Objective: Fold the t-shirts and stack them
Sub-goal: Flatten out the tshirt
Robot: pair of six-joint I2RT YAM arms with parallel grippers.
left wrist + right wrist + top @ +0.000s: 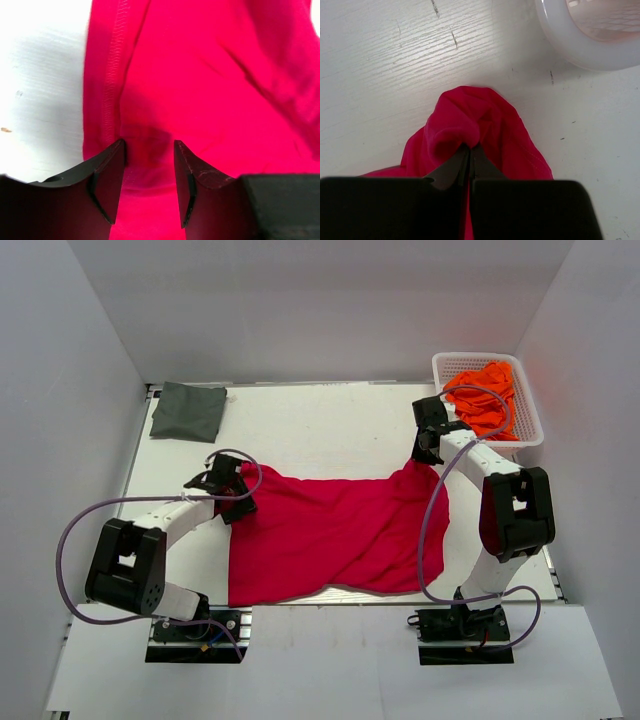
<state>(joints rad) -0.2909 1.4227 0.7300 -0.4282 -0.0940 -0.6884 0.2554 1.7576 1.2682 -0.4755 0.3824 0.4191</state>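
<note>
The red t-shirt point(330, 535) lies spread across the near middle of the white worktop point(320, 430). It is a plain crimson, mostly flat but crumpled, with long creases running slantwise through the cloth. Its near edge reaches the near edge of the worktop. Its far edge runs between the two arms, dipping in the middle and rising to a small peak at the far right corner.

The left fingers point(230, 495) sit at the far left corner of this shirt. In the left wrist view they point(112, 170) stand apart, open, with red cloth showing in the gap between them. A stitched hem point(112, 65) runs just beside the shirt's edge, where the cloth meets bare worktop.

The right fingers point(428, 445) are at the far right corner. In the right wrist view they point(462, 167) are closed tight on a pinch of the red cloth, which bunches into a rounded fold just ahead of the tips.

A grey-green t-shirt point(188, 410) lies folded into a compact, roughly square shape at the far left corner of the worktop, well apart from the red one. Bright orange t-shirts point(485, 400) are heaped loosely in a white mesh basket point(475, 357) at the far right corner, near the right fingers
</note>
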